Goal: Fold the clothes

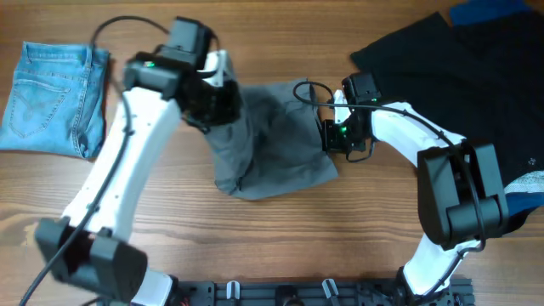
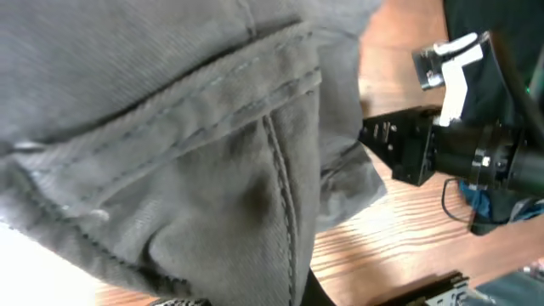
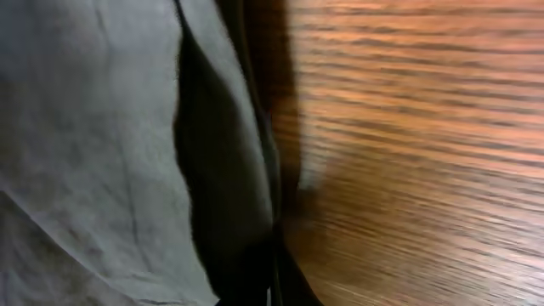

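The grey clothes (image 1: 272,140) lie bunched in the middle of the table. My left gripper (image 1: 214,100) is at the garment's upper left edge, shut on the cloth and lifting it; the left wrist view is filled with grey fabric and stitched seams (image 2: 212,153). My right gripper (image 1: 327,136) is at the garment's right edge, shut on its hem; grey cloth (image 3: 93,153) fills the left of the right wrist view, with wood to the right. The fingertips of both are hidden by cloth.
Folded blue jeans (image 1: 55,98) lie at the far left. A black garment (image 1: 459,68) covers the far right, with a blue cloth (image 1: 489,10) at the top edge. The right arm (image 2: 459,144) shows in the left wrist view.
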You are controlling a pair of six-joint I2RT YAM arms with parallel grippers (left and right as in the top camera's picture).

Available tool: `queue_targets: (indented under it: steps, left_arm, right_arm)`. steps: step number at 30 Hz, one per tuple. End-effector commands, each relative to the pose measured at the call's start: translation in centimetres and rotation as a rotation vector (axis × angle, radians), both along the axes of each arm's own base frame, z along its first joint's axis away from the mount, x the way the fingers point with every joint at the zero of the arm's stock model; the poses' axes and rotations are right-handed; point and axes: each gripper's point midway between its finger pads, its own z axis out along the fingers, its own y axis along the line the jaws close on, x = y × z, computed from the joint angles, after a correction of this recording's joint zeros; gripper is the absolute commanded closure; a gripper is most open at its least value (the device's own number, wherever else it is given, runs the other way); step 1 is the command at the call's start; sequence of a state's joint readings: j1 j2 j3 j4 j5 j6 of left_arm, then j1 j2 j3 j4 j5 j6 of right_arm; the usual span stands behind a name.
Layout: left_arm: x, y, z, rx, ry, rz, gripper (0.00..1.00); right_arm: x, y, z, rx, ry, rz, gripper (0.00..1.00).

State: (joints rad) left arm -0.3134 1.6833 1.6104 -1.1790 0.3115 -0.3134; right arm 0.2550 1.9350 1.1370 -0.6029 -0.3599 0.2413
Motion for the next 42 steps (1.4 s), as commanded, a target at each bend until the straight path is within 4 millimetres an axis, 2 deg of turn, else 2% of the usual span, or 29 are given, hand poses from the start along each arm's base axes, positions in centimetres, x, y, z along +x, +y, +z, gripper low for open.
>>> queue_targets:
  steps: [1, 4, 6, 7, 8, 9, 10, 11, 12, 13, 14, 15, 16, 17, 18, 20, 23, 24, 27, 28, 29, 31, 32, 33, 35, 37, 38, 40, 42]
  left_arm:
    - [-0.3, -6.0, -2.6, -0.016, 0.036, -0.108, 0.94]
    - [-0.9, -9.6, -5.3, 0.007, 0.046, -0.193, 0.91]
    - [-1.0, -10.3, -6.9, 0.023, 0.071, -0.207, 0.75]
    - [-1.0, -10.3, -7.1, 0.026, 0.075, -0.207, 0.53]
    - [-0.8, -10.2, -7.2, 0.027, 0.077, -0.204, 0.50]
    - [-0.6, -9.9, -7.1, 0.028, 0.068, -0.205, 0.48]
    - [0.2, -8.8, -6.5, 0.043, 0.042, -0.177, 0.46]
    - [1.3, -7.5, -5.8, 0.065, 0.007, -0.139, 0.44]
    - [2.9, -5.5, -4.9, 0.095, -0.046, -0.083, 0.39]
    - [4.6, -3.8, -4.3, 0.116, -0.096, -0.030, 0.33]
    - [6.3, -2.3, -4.0, 0.127, -0.140, 0.019, 0.29]
    - [8.1, -0.8, -3.8, 0.128, -0.178, 0.067, 0.26]
    - [10.0, 0.7, -4.0, 0.118, -0.210, 0.116, 0.24]
    - [10.8, 1.4, -4.2, 0.116, -0.219, 0.136, 0.23]
    - [11.7, 2.1, -4.9, 0.116, -0.224, 0.156, 0.22]
    - [13.1, 3.0, -7.5, 0.126, -0.200, 0.179, 0.21]
    - [13.2, 3.2, -12.3, 0.157, -0.114, 0.174, 0.20]
    - [12.9, 3.2, -14.5, 0.172, -0.066, 0.170, 0.20]
    - [11.5, 3.6, -18.1, 0.207, 0.036, 0.161, 0.20]
    - [10.7, 3.9, -19.3, 0.222, 0.084, 0.157, 0.20]
    - [9.6, 4.1, -20.1, 0.240, 0.135, 0.152, 0.20]
    - [7.4, 4.7, -20.7, 0.270, 0.226, 0.142, 0.20]
    - [6.0, 5.0, -20.7, 0.288, 0.284, 0.136, 0.27]
    - [4.3, 5.4, -20.6, 0.309, 0.353, 0.129, 0.29]
    - [0.6, 6.3, -20.0, 0.356, 0.499, 0.112, 0.32]
    - [-2.6, 7.0, -18.8, 0.394, 0.637, 0.100, 0.37]
    - [-3.8, 6.9, -18.2, 0.391, 0.697, 0.098, 0.39]
    - [-5.8, 5.6, -16.8, 0.312, 0.801, 0.101, 0.39]
    - [-5.9, 4.8, -15.1, 0.268, 0.783, 0.101, 0.40]
  right_arm:
    - [-2.3, 1.0, -1.7, -0.009, 0.071, 0.020, 0.96]
    - [-2.7, 1.6, -1.7, -0.010, 0.075, 0.031, 0.96]
    - [-2.9, 1.5, -1.7, -0.013, 0.085, 0.032, 0.96]
    - [-3.2, 1.4, -1.8, -0.017, 0.097, 0.032, 0.96]
    - [-3.4, 1.2, -1.7, -0.024, 0.111, 0.027, 0.93]
    - [-3.3, -0.1, -1.4, -0.072, 0.125, -0.005, 0.89]
    - [-2.4, -2.4, -0.5, -0.169, 0.124, -0.072, 0.86]
    - [-1.3, -4.4, 1.1, -0.228, 0.103, -0.109, 0.84]
    - [-0.2, -6.1, 3.2, -0.266, 0.072, -0.148, 0.83]
    - [1.3, -7.6, 6.3, -0.276, 0.016, -0.196, 0.82]
    - [2.5, -8.4, 9.0, -0.259, -0.045, -0.231, 0.82]
    - [3.4, -8.4, 11.8, -0.213, -0.111, -0.245, 0.82]
    - [3.8, -6.7, 15.0, -0.102, -0.191, -0.195, 0.82]
    - [3.6, -5.3, 16.6, -0.025, -0.232, -0.143, 0.82]
    - [2.9, -2.9, 18.4, 0.101, -0.261, -0.055, 0.82]
    - [1.3, 0.7, 19.4, 0.234, -0.257, 0.082, 0.81]
    - [-1.0, 4.1, 17.0, 0.248, -0.182, 0.178, 0.79]
    - [-1.9, 5.2, 15.6, 0.244, -0.144, 0.206, 0.79]
    - [-5.1, 6.7, 11.0, 0.218, -0.004, 0.253, 0.79]
    - [-6.4, 6.8, 8.6, 0.203, 0.065, 0.241, 0.79]
    - [-7.2, 6.5, 7.1, 0.187, 0.110, 0.223, 0.79]
    - [-8.6, 5.5, 4.1, 0.144, 0.184, 0.185, 0.79]
    - [-9.1, 4.4, 2.7, 0.081, 0.213, 0.139, 0.79]
    - [-9.1, 2.7, 1.5, -0.012, 0.228, 0.071, 0.79]
    - [-8.2, -0.8, 0.0, -0.178, 0.208, -0.047, 0.79]
    - [-5.4, -5.0, -0.4, -0.305, 0.122, -0.163, 0.76]
    - [-3.2, -6.5, -0.4, -0.320, 0.046, -0.196, 0.74]
    - [0.4, -7.9, 0.2, -0.271, -0.070, -0.229, 0.74]
    - [2.8, -8.0, 1.6, -0.204, -0.136, -0.237, 0.74]
